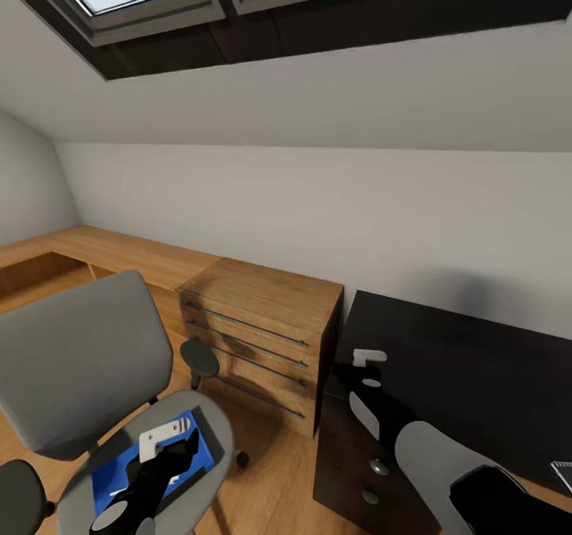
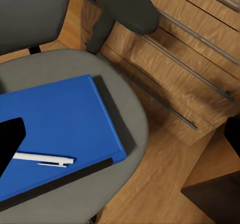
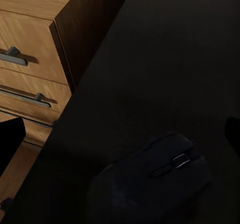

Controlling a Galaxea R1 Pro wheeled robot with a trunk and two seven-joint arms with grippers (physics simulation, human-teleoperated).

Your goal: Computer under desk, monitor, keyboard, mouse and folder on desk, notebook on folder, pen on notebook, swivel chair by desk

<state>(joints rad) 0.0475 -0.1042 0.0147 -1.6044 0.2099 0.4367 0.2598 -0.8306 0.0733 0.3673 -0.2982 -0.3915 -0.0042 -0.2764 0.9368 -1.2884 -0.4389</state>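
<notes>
A: Two grippers, both spread with nothing between the fingers. The left gripper [image 1: 171, 452] hangs over the folder [image 2: 55, 129], which lies on the swivel chair [image 1: 83, 360] seat with the pen [image 2: 42, 159] on it.

B: And the right gripper [image 1: 361, 376]?

A: It hovers above the mouse [image 3: 150, 184], already on the desk [image 1: 469, 376]. Folder, pen and stacking look undone; the notebook [image 1: 562, 471] sits at the desk's edge.

B: Orientation?

A: The pen's long axis runs at an angle to the folder's near edge.

Head camera looks down from high; left wrist camera close over the swivel chair [image 2: 75, 64], right wrist close over the tabletop [image 3: 165, 59]; all share the dresser [image 1: 262, 325].
</notes>
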